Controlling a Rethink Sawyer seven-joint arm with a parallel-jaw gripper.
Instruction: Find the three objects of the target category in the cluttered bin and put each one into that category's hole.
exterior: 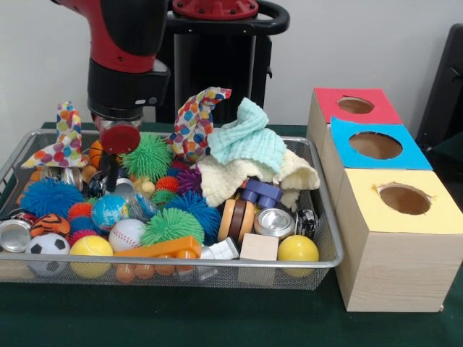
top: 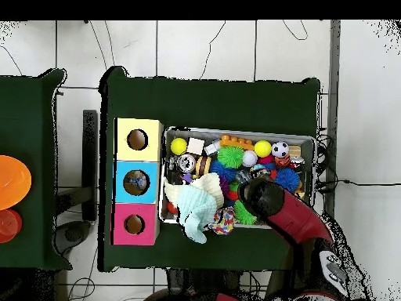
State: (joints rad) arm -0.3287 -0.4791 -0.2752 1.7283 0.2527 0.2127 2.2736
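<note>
The red and black arm [exterior: 123, 43] comes down nearly upright, its black wrist section just above a round red disc at the lower end. Below the disc the hand [exterior: 110, 173] points straight down as a thin dark part; whether it is spread or closed cannot be made out.

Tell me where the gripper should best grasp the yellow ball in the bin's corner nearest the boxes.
Probably from straight above, closing across the widest part of the yellow ball. It sits exposed on top of the clutter, but the wooden block crowds one side and the wire bin wall another, so a side approach looks blocked. Being round, it may roll.
</note>
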